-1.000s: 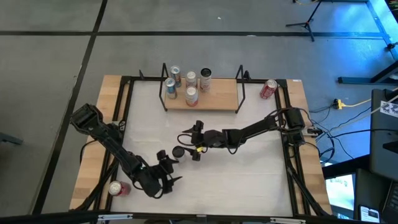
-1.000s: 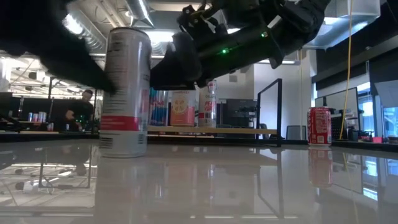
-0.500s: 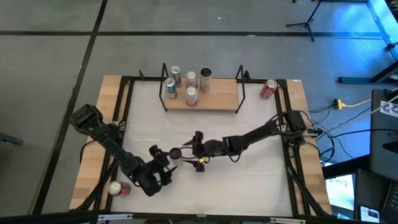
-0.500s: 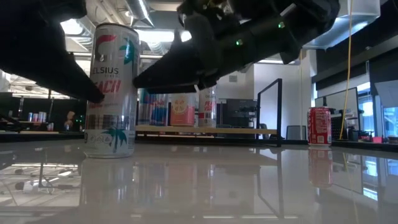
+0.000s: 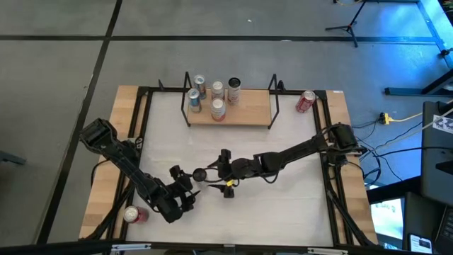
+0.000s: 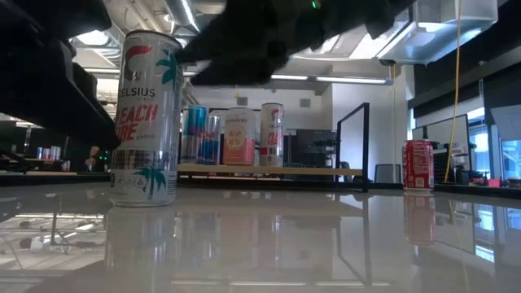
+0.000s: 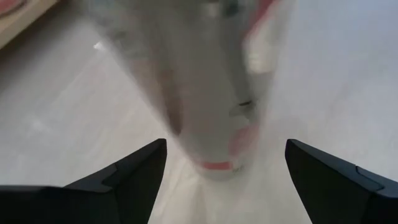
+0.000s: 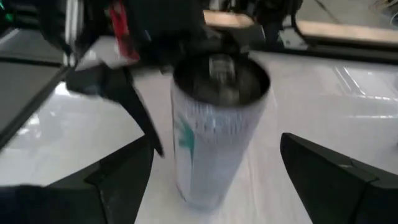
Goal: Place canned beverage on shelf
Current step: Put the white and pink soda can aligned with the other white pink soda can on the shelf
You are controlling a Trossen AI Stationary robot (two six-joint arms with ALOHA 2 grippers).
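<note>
A tall silver can [image 5: 200, 173] stands upright on its base on the pale tabletop, also in the low view [image 6: 146, 118]. My left gripper [image 5: 185, 180] is open on the can's left, its fingers on either side of the can [image 7: 205, 81] without visible touch. My right gripper [image 5: 212, 172] is open on the can's right, its fingers on either side of the can [image 8: 217, 124]. The shelf [image 5: 248, 113], a light-wood board in a black frame, stands at the far side and carries several upright cans [image 5: 217, 99] on its left part.
A red can [image 5: 305, 101] stands on the table right of the shelf, also in the low view [image 6: 419, 165]. Another red can [image 5: 132, 214] stands at the near left by my left arm. The shelf's right half is bare board.
The silver can has slid a little toward the table's left and turned about its upright axis, still standing. My right gripper has gone toward the near edge, up to the can. My left gripper has shifted a little toward the left and far edges.
</note>
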